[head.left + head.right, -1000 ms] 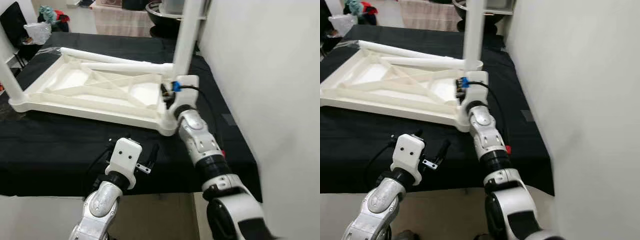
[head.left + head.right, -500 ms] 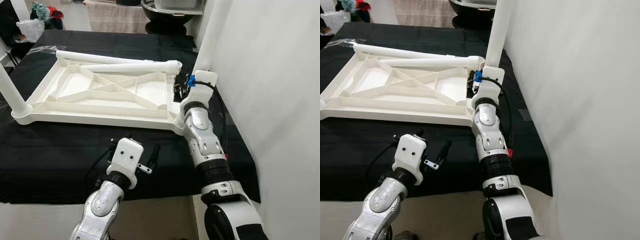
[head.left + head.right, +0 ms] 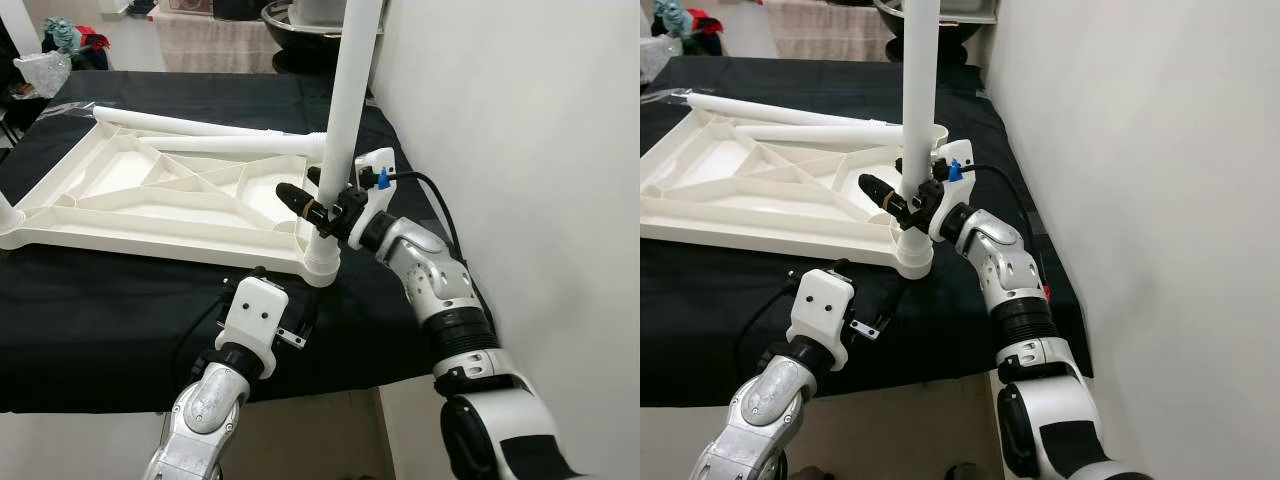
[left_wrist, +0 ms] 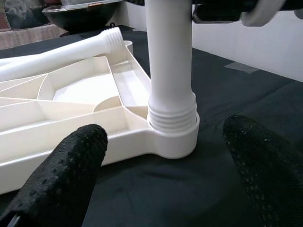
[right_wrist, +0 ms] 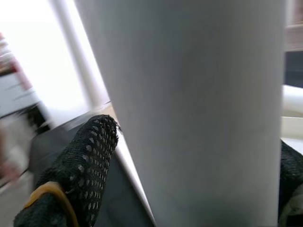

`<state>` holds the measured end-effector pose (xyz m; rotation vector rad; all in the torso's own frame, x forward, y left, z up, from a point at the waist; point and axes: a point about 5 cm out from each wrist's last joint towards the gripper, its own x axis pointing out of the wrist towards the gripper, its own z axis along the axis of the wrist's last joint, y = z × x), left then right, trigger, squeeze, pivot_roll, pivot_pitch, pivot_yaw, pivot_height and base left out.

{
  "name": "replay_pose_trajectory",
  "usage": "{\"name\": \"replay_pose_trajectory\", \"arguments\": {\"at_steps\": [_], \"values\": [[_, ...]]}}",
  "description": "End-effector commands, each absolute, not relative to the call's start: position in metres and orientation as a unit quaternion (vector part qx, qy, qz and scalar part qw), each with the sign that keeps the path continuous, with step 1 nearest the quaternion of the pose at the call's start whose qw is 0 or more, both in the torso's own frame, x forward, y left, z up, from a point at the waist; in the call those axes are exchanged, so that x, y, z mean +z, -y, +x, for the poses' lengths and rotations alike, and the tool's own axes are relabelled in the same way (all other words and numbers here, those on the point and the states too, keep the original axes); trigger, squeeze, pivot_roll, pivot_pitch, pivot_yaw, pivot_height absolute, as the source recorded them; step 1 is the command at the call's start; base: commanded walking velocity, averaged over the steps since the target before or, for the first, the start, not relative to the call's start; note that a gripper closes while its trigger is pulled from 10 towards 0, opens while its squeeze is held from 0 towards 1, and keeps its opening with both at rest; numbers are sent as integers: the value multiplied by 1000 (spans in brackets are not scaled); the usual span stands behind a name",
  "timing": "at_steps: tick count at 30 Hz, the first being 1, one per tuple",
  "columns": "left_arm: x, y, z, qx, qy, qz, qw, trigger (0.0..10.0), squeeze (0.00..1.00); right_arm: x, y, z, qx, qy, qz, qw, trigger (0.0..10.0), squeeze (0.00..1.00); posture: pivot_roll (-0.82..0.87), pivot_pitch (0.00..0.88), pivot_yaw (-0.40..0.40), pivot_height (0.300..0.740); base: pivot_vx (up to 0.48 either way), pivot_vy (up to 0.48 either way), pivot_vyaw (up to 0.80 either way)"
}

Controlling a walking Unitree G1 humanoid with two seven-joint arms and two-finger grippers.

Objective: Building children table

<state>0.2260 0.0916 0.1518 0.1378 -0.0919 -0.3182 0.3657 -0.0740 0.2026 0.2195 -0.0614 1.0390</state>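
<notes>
Right tool (image 3: 318,207) is open around the upright white plastic leg (image 3: 340,120) to seat it in the upturned white tabletop's (image 3: 150,195) 5 o'clock corner socket on the black-clothed worktop (image 3: 100,320); left tool (image 3: 283,320) idles open nearby.

A white plastic tabletop (image 3: 170,195) lies upside down on the black-covered table (image 3: 110,310), ribbed underside up. One white leg (image 3: 340,120) stands upright in its near right corner socket. Two loose white legs (image 3: 210,135) lie along its far edge.
</notes>
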Motion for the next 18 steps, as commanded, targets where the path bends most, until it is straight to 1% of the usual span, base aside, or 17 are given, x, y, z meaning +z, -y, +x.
{"name": "replay_pose_trajectory", "arguments": {"at_steps": [1,3,6,7,8,10,11,12,13,14,15,18], "values": [[149,-90,225,-163,41,68,984,10000,0,209,62,365,529,40,94,842,10000,0,75,56,-100,740,0,0,0],[149,-90,225,-163,41,68,983,10000,0,210,57,369,528,44,85,844,10000,0,75,56,-100,740,0,0,0],[149,-90,225,-163,41,68,983,10000,0,210,57,369,528,44,85,844,10000,0,75,56,-100,740,0,0,0],[149,-90,225,-163,41,68,983,10000,0,210,52,369,533,45,87,841,5608,0,81,60,-100,740,0,0,0],[149,-90,225,-164,41,68,983,10000,0,211,48,369,537,52,91,837,0,0,84,62,-101,740,0,0,0],[149,-90,225,-164,41,68,983,10000,0,212,45,369,528,60,93,842,0,0,84,62,-101,740,0,0,0],[149,-90,225,-164,41,68,983,10000,0,213,43,370,514,68,91,850,0,0,84,62,-101,740,0,0,0],[149,-90,225,-164,41,68,983,10000,0,213,43,370,514,68,91,850,0,0,84,62,-101,740,0,0,0],[149,-90,225,-163,41,68,983,10000,0,213,44,372,497,73,89,860,0,0,80,67,-101,740,0,0,0],[149,-90,226,-163,41,69,983,10000,0,211,47,378,431,75,74,896,0,0,77,67,-99,740,0,0,0],[149,-90,226,-163,41,69,983,10000,0,209,50,381,402,74,71,910,0,0,77,67,-99,740,0,0,0],[149,-90,226,-163,41,69,983,10000,0,208,53,384,367,71,71,925,0,0,77,67,-99,740,0,0,0]]}}
